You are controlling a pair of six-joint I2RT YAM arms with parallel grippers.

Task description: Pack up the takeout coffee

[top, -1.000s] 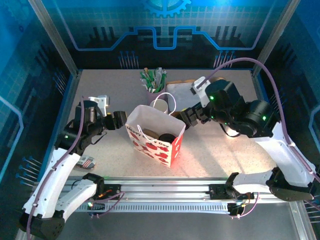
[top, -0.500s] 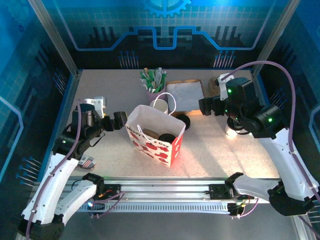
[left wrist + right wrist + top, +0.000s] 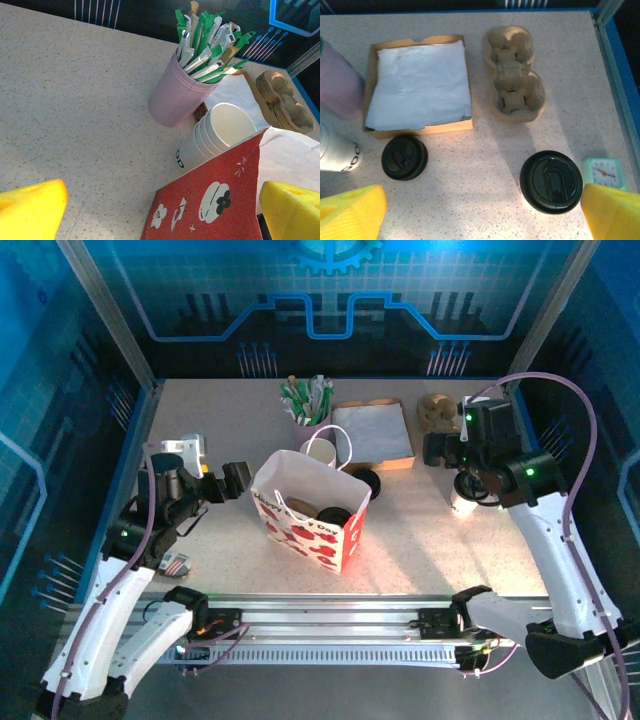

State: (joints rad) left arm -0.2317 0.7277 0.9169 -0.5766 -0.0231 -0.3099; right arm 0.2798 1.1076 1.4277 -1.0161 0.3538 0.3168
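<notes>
From above, the left gripper (image 3: 234, 484) stands spread, holding nothing, just beside the left wall of the gift bag (image 3: 300, 532). The bag is red and white. Lettering along its front rim seems to read "Happy … Day", with the middle too small to read. Dark round shapes lie inside it, and I cannot tell what they are. The right gripper (image 3: 432, 450) is also spread and empty, well to the right of the bag, beside the napkin box (image 3: 373, 430). The coffee cup (image 3: 462, 502) stands on the table just nearer the arm bases than this gripper, partly under the right arm and well apart from the bag. A loose lid (image 3: 367, 480) lies between this gripper and the bag.

From the left wrist, the left gripper (image 3: 160, 210) has its yellow fingertips (image 3: 30, 207) wide apart, with the bag's red side (image 3: 210, 200) and its white flower prints between them. Just past the bag's edge is a stack of cups (image 3: 215, 135) with black letters, perhaps "OD", partly cut off. Farther ahead stands a pink cup (image 3: 177, 95) of green and white sticks.

From the right wrist, the right gripper (image 3: 480, 215) is open wide over bare table. Ahead, near the right-side finger, the coffee cup (image 3: 551, 181) shows its black lid, and a small teal clock (image 3: 602, 172) sits just beside it. The loose lid (image 3: 404, 156) lies ahead near the other finger. Beyond are the napkin box (image 3: 420, 82) and a cardboard carrier (image 3: 514, 75).
</notes>
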